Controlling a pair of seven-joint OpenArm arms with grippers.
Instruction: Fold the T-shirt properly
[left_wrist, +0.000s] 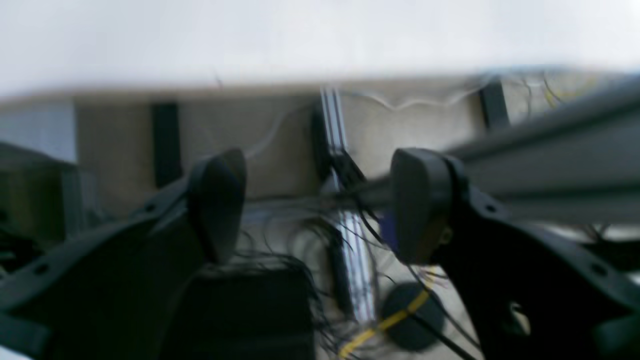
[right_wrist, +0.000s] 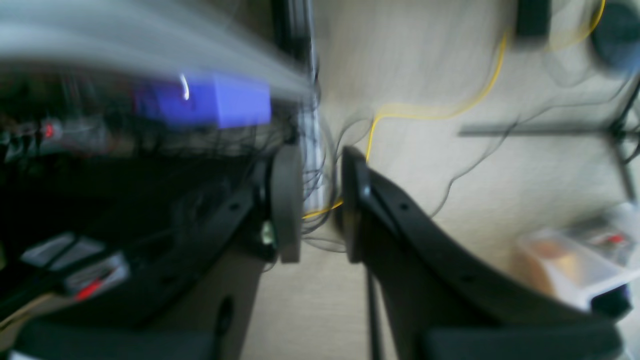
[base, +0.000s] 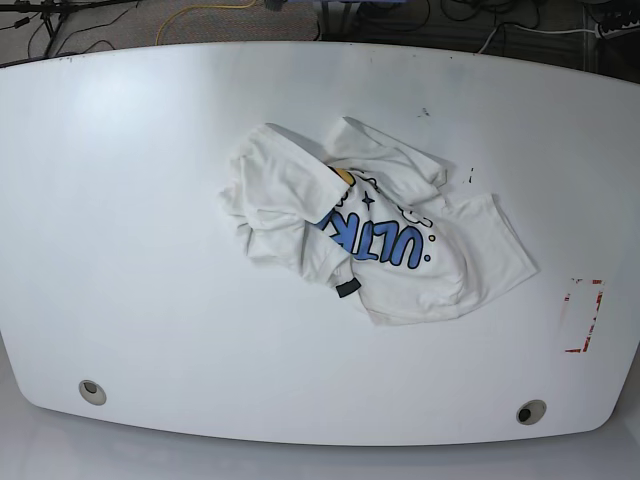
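Both wrist views motion-blurred; T-shirt (base: 375, 235) crumpled, lettering partly hidden in folds; arms out of base view.

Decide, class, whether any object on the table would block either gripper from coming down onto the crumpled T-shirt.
Nothing visible does. In the base view the T-shirt lies bunched alone on the white table, with no arm over it. The left gripper and right gripper show only floor and cables between their jaws.

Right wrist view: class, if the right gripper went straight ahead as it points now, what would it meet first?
Probably the floor's tangled cables, seen between the right gripper fingertips; blur leaves depth uncertain.
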